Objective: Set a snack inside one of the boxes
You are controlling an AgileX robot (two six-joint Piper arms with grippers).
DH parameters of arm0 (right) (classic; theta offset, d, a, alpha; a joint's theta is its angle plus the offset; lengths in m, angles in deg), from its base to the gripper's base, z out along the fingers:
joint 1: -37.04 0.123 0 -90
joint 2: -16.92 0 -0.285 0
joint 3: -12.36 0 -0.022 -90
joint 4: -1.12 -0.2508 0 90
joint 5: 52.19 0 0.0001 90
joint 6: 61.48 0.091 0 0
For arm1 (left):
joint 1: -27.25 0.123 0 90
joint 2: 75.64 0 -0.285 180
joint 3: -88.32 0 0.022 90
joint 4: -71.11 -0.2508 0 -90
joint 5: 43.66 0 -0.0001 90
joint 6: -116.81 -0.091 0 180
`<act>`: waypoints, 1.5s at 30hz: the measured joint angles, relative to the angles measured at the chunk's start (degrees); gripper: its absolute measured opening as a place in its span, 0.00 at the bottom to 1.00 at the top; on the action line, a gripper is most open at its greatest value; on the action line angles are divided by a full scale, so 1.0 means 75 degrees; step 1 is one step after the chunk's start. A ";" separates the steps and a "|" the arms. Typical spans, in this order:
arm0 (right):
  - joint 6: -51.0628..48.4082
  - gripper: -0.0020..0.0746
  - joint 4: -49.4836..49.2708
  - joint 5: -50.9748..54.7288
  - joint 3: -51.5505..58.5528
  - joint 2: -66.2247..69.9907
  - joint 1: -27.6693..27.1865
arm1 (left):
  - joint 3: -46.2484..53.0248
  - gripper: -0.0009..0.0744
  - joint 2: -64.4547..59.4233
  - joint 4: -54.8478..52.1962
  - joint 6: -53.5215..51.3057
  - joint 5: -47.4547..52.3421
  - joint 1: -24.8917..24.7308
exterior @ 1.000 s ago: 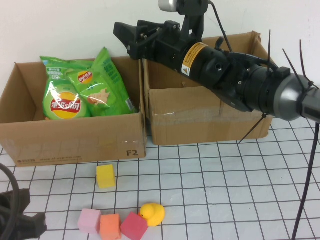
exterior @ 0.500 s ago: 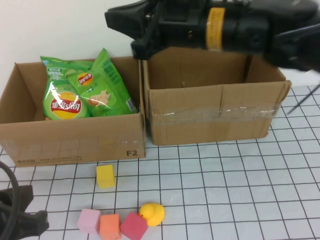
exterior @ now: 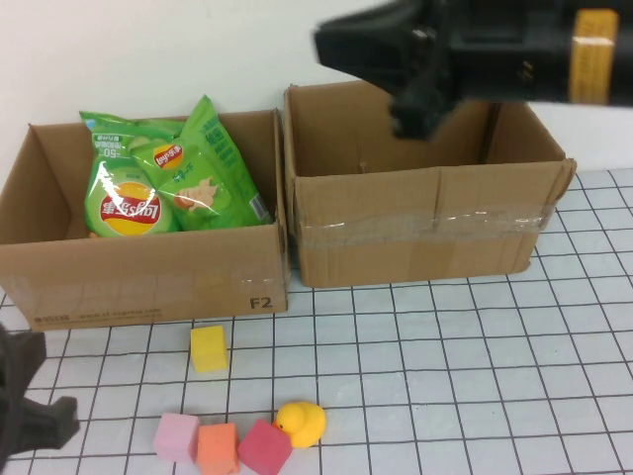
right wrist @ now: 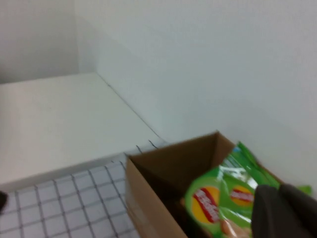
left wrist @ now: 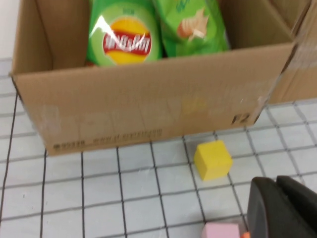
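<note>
Judging by its pressed-together, empty jaws, the right gripper [exterior: 341, 40] hangs high over the empty right box [exterior: 425, 198], while beside and below it the left box [exterior: 148, 267] holds both green snack bags [exterior: 163, 173], the shut left gripper [exterior: 30, 421] rising well above the table, nearest that box.

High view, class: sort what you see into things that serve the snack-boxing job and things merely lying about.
Job:
snack bags
left box
right box
right tool, shut, above the right box

Lying about:
yellow cube
pink cube
orange cube
red cube
rubber duck
</note>
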 joint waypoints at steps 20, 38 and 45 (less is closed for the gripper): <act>-0.4468 0.04 -0.0076 0.4343 0.5159 -0.2702 -0.1252 | -0.0035 0.01 0.1229 -0.0280 -0.0164 0.0911 0.0000; -1.0289 0.03 -0.7086 0.9014 0.6391 -0.3122 -0.1265 | -0.0035 0.01 0.1281 -0.0177 -0.0226 0.3080 0.0000; -1.5495 0.03 -1.2443 1.0063 0.6242 -0.4540 -0.1265 | -0.0035 0.01 0.1893 -0.0560 -0.0226 0.2289 0.0000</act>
